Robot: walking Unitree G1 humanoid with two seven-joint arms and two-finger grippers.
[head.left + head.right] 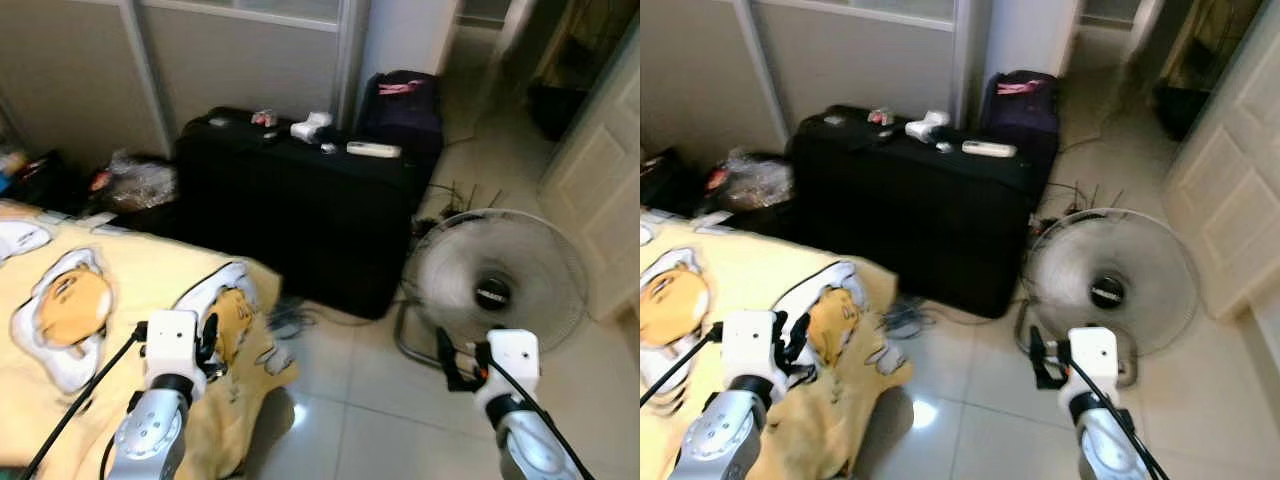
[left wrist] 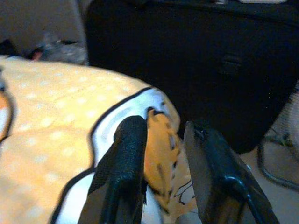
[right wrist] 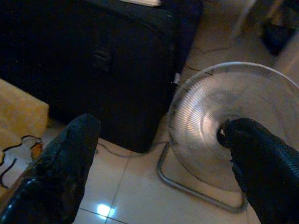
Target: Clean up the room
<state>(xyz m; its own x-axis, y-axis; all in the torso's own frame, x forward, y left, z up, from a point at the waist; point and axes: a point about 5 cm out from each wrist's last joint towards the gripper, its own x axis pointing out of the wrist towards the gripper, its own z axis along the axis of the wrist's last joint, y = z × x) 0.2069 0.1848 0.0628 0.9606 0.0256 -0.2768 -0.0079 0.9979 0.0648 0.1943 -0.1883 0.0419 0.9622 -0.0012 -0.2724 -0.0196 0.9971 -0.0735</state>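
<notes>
Left eye view: we're standing at the corner of a bed covered by a yellow blanket with cartoon egg-character prints [image 1: 90, 300], facing a large black hard case [image 1: 300, 215] set on the tiled floor against a grey sliding-door wardrobe [image 1: 230, 60]. On the case top lie a few small loose things: a white remote-like bar [image 1: 373, 149], a white crumpled object [image 1: 311, 127] and a small pink-and-white item [image 1: 264, 118]; too blurred to name better. These look like the clutter the cleanup likely targets, parked there as a handy flat surface. A dark purple bag with a pink patch [image 1: 403, 105] stands behind the case, and a crinkled clear plastic bag [image 1: 135, 180] sits on the floor by the bed.

A round wire-caged floor fan [image 1: 495, 285] leans low on its metal frame right of the case, cables trailing behind it.

Our left gripper [image 1: 207, 340] hovers over the blanket corner, fingers a narrow gap apart, holding nothing. Our right gripper [image 1: 455, 362] hangs above the floor tiles just before the fan, fingers spread wide, empty. Both arms are raised in a carry-ready pose, we judge, since nothing is within reach yet; the case-top items are well apart from both.
</notes>
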